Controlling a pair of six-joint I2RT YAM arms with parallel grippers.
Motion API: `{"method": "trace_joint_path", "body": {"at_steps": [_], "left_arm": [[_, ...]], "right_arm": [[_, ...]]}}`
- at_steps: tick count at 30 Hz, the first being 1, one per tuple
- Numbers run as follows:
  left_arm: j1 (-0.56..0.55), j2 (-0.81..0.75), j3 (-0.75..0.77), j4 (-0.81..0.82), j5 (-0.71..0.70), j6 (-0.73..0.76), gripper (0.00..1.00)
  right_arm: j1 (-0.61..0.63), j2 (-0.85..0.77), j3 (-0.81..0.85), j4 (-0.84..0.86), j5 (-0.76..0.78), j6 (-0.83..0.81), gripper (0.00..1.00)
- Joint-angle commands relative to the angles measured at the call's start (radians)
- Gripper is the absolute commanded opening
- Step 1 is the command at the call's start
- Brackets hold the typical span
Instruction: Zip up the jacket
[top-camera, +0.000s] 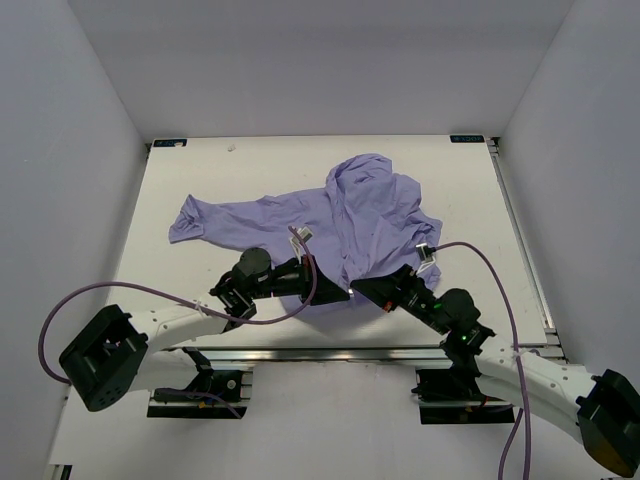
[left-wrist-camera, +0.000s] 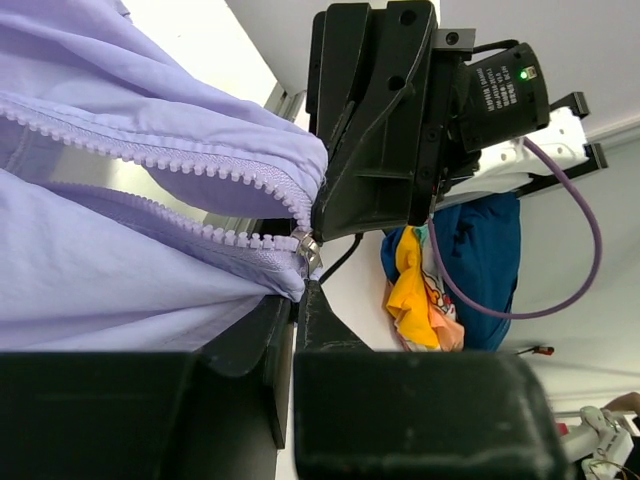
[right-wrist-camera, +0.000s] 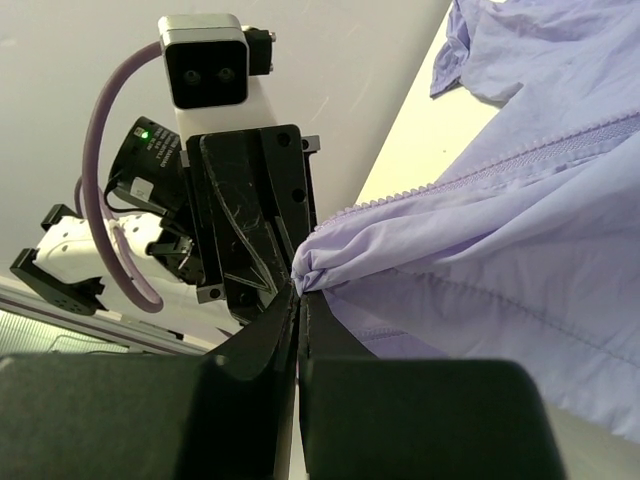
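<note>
The lavender jacket (top-camera: 350, 215) lies wrinkled on the white table, hood at the far side, one sleeve stretched left. Its lower hem is lifted between the two grippers. My left gripper (top-camera: 340, 292) is shut on the hem by the zipper's bottom end; in the left wrist view the jacket (left-wrist-camera: 120, 270) shows two rows of zipper teeth meeting at a small metal slider (left-wrist-camera: 307, 244) right at my fingertips (left-wrist-camera: 297, 290). My right gripper (top-camera: 362, 285) faces it, shut on a bunched fold of the jacket (right-wrist-camera: 480, 230) at its fingertips (right-wrist-camera: 298, 288).
The table's (top-camera: 200, 190) near edge has a metal rail (top-camera: 340, 352) just below the grippers. Purple cables (top-camera: 480, 260) loop over both arms. White walls enclose the table on three sides. Coloured cloth (left-wrist-camera: 430, 290) shows beyond the table in the left wrist view.
</note>
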Motion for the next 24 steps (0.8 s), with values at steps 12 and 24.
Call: {"method": "trace_joint_path", "body": {"at_steps": [12,24], "left_arm": [[-0.006,-0.062,0.055,-0.197,-0.082,0.049,0.00],[-0.006,-0.020,0.026,-0.138,-0.084,-0.057,0.00]], "right_arm": [[0.002,-0.039,0.182,-0.443,-0.032,-0.198,0.54],[0.013,-0.104,0.210,-0.681,-0.138,-0.414,0.63]]}}
